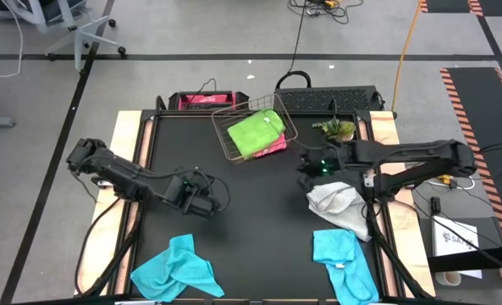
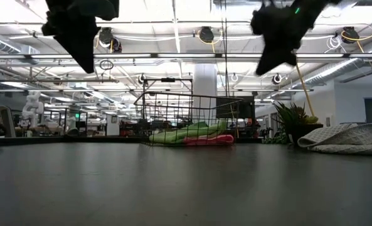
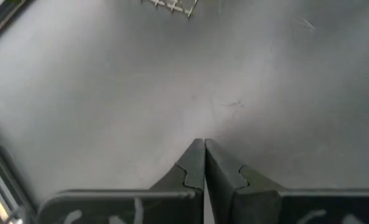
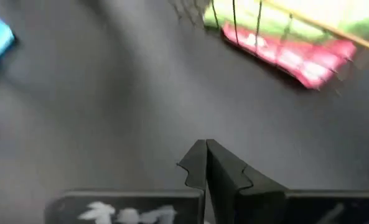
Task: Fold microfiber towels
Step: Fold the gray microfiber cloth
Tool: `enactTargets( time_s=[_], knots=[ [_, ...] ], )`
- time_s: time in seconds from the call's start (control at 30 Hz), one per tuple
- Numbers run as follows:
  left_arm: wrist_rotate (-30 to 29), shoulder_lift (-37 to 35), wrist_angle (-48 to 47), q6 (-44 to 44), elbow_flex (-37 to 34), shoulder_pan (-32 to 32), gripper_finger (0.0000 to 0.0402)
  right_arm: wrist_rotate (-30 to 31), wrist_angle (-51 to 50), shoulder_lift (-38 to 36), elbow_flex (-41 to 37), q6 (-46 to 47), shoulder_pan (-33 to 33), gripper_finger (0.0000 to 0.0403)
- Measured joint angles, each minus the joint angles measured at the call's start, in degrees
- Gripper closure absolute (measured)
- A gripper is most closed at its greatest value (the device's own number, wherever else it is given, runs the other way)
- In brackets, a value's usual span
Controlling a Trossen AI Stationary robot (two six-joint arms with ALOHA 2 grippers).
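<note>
1. The high view alone shows both turquoise towels (image 1: 177, 269) (image 1: 342, 263) at the table's near edge and the grey towel (image 1: 339, 206) on the right.
2. Green towel (image 1: 256, 133) lies over pink towel (image 4: 287, 57) in the wire basket (image 1: 229, 146).
3. The wrist views show the left gripper (image 3: 204, 146) and right gripper (image 4: 206, 146) with jaws together, empty, above the table (image 1: 259, 212).

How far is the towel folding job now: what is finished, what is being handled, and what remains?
Done: the green towel and pink towel lie folded in the wire basket. In hand: nothing; the left gripper and right gripper are both shut and empty above the table. Left: the grey towel lies crumpled near the right edge and two blue towels lie crumpled near the front edge.
</note>
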Motion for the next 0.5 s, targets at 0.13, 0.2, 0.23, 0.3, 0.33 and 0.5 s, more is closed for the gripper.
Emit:
enactTargets(
  time_s=[0.13, 0.2, 0.23, 0.3, 0.33, 0.5],
  knots=[
    [-0.05, 0.00, 3.14, 5.86, 0.00, 2.66, 0.0384, 2.85, -15.40, -0.47, 8.15, 5.58, 6.59, 0.0403],
    [-0.02, 0.00, 5.35, 9.08, 0.00, 3.82, 0.0391, 4.15, -20.62, -0.46, 10.15, 8.96, 9.29, 0.0403],
    [-0.01, 0.00, 6.73, 10.69, 0.00, 4.38, 0.0396, 4.12, -22.44, -0.38, 10.39, 10.89, 10.49, 0.0403],
    [0.01, 0.00, 9.81, 13.84, 0.00, 5.40, 0.0398, 3.91, -25.62, -0.25, 10.07, 15.34, 12.67, 0.0403],
    [0.02, 0.00, 11.59, 15.23, 0.00, 5.86, 0.0397, 3.69, -27.16, -0.23, 9.52, 17.55, 13.85, 0.0403],
    [0.16, 0.00, 20.43, 21.79, 0.00, 7.91, 0.0379, 0.08, -32.08, 0.34, 5.66, 25.97, 19.00, 0.0403]
  ],
)
